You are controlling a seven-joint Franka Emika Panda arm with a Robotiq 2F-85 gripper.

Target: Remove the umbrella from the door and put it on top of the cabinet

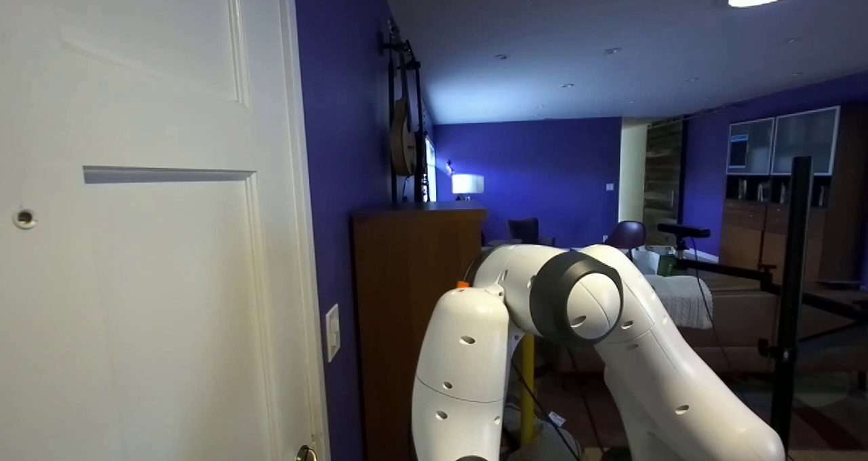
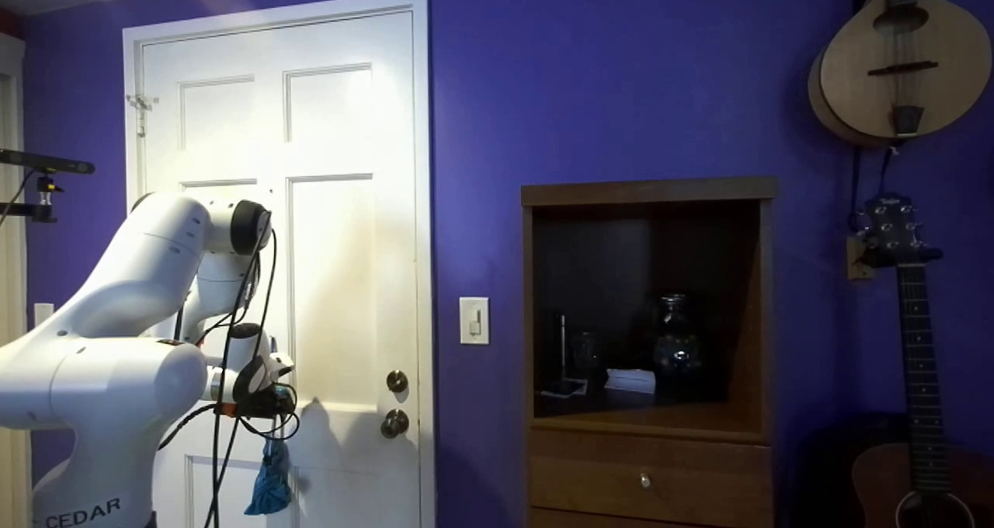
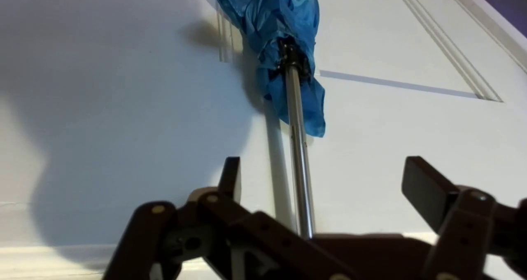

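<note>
Claw (image 3: 323, 177), jaws apart, umbrella (image 3: 295, 107) pt. hidden bhnd it

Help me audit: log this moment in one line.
blue fabric umbrella: hanging at white panelled door, ungripped | black two-finger gripper: open, silver shaft seen in gap | brown wooden cabinet: awaiting umbrella

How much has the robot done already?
Reaching looks done: the open gripper is at the blue umbrella, metal shaft showing between its fingers. Lining up seems in hand; nothing's held. Gripping and moving are left: it hangs by the white door, not on the brown cabinet.
</note>
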